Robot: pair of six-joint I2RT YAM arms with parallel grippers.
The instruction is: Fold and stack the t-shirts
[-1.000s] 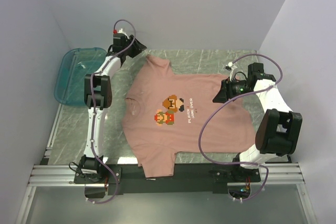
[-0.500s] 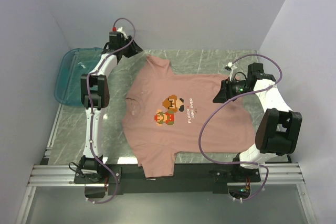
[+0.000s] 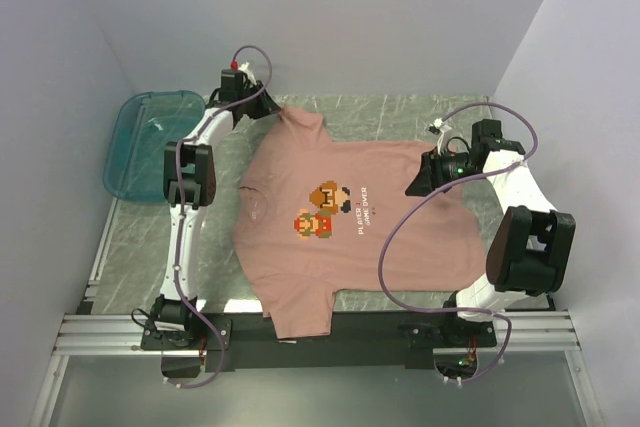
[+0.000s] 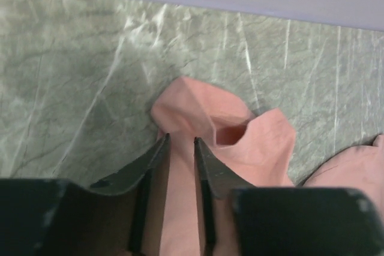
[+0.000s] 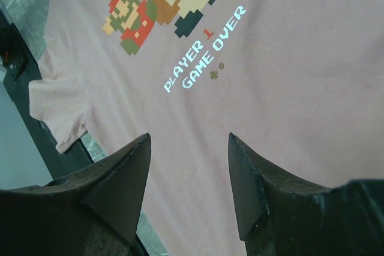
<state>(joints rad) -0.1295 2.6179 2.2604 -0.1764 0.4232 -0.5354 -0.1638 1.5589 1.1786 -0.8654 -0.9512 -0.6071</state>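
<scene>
Green marbled stone made up the table (image 3: 400, 117), boxed in by pale walls at the back and on both sides. A salmon-pink t-shirt (image 3: 340, 247) lay flat on it, print side up, filling most of the middle, with its collar toward the left arm and its hem toward the right.

The left gripper (image 3: 262, 107) reached to the far sleeve (image 3: 300, 122). In the left wrist view its jaws stood only narrowly apart, with a strip of that sleeve (image 4: 198, 106) running between them and the cloth bunched up just past the fingertips (image 4: 162, 148). Whether they had pinched it could not be told.

The right gripper (image 3: 418, 182) hovered above the shirt's body near the hem. Its jaws were about half spread and held nothing, and in the right wrist view plain pink cloth (image 5: 300, 88) showed between them.

A teal bin (image 3: 150, 137) sat at the table's far left corner, beside the left arm and apart from the shirt. What it held could not be made out.

The near sleeve (image 3: 300, 312) hung over the table's near edge onto the black rail (image 3: 350, 327). Bare stone showed along the back wall, between shirt and bin, and in the left wrist view around the sleeve (image 4: 60, 58).

The pixel figures (image 5: 162, 4) and white lettering (image 5: 204, 49) lay ahead of the right jaws.
</scene>
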